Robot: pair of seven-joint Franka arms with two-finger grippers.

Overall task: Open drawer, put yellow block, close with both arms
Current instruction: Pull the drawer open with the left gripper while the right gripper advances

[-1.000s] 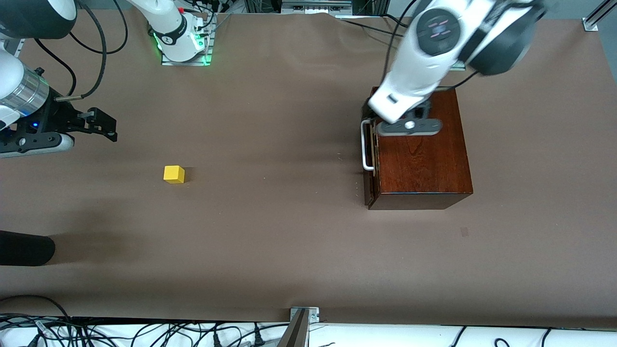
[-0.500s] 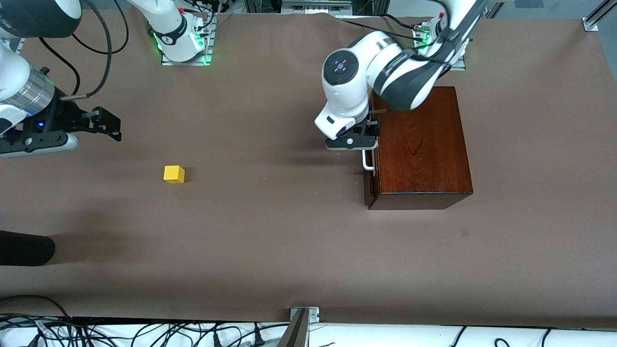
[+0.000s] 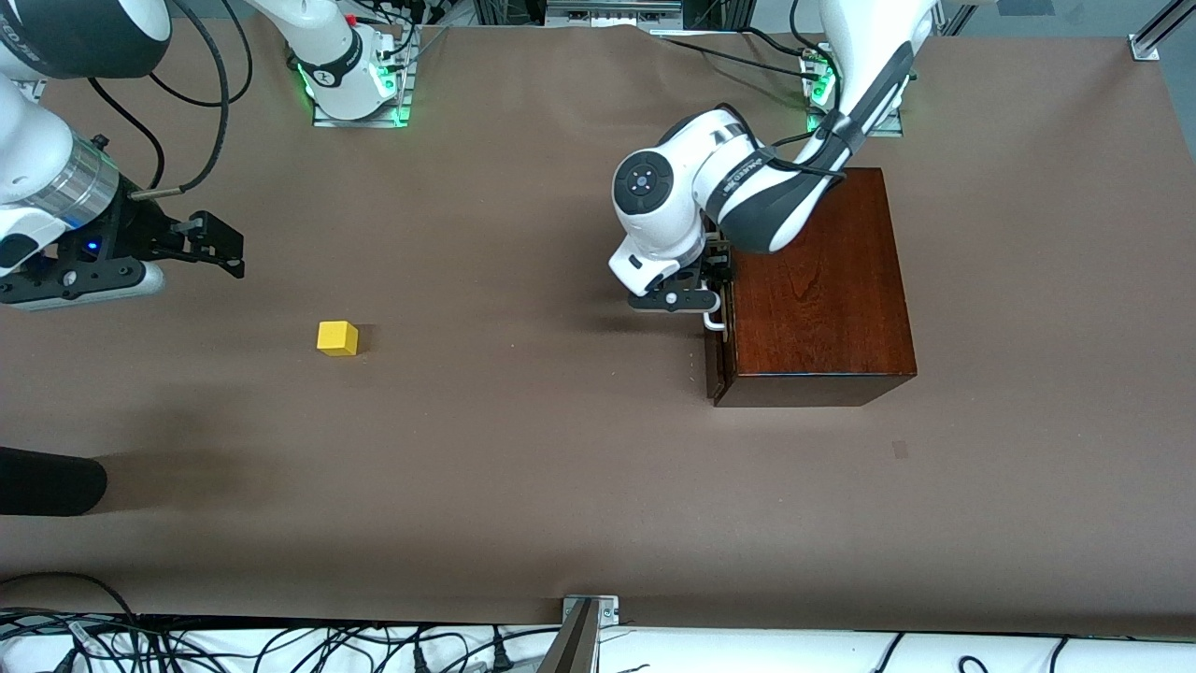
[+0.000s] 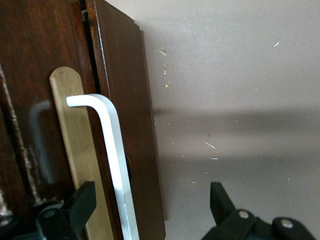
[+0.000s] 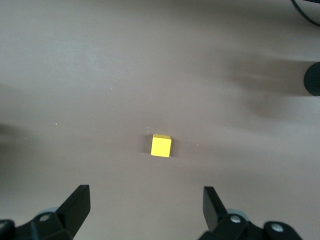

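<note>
The glossy mahogany box [image 3: 818,290] stands toward the left arm's end of the table. Its drawer [image 3: 717,360] is pushed in, with a thin gap showing beside the drawer front [image 4: 122,100]. My left gripper [image 3: 717,278] is low in front of the drawer. It is open, and the white bar handle [image 4: 114,145] lies between its fingers [image 4: 79,204] without being clamped. The yellow block [image 3: 337,337] sits alone on the brown table toward the right arm's end. My right gripper [image 3: 222,249] hovers open high above the table, with nothing between its fingertips [image 5: 214,199].
A black rounded object [image 3: 49,481] juts in at the table's edge by the right arm's end, nearer the front camera than the block. A metal bracket [image 3: 589,609] is fixed at the table's near edge. Cables run along that edge and around both arm bases.
My left arm swung down from over the box top to the drawer front, bringing its open fingers around the handle. The right gripper crept slightly toward the block.
</note>
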